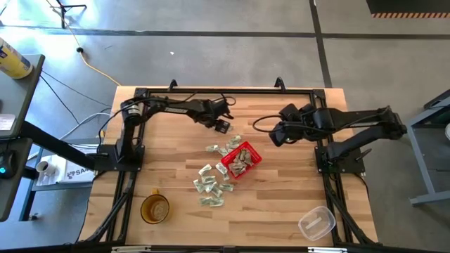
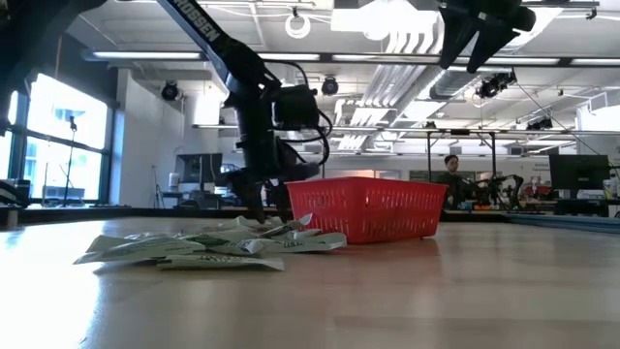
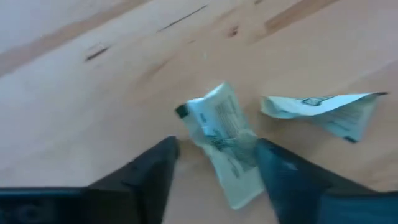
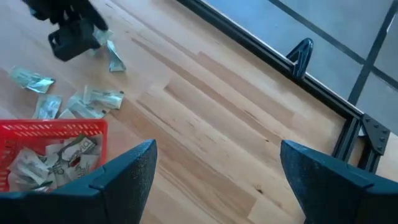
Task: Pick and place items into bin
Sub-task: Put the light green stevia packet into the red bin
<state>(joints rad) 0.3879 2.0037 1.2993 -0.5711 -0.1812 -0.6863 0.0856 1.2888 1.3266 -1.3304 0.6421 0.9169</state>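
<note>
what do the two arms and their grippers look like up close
Both arms are dark, near-black jointed links mounted on black frames at the table's sides, with black cables looping near the wrists. The left gripper and right gripper each end in two flat, wedge-shaped dark fingers. White lettering runs along the arm seen in the low view, only partly readable.

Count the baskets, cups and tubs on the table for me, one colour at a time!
red basket: 1
amber cup: 1
clear container: 1
Total: 3
</note>
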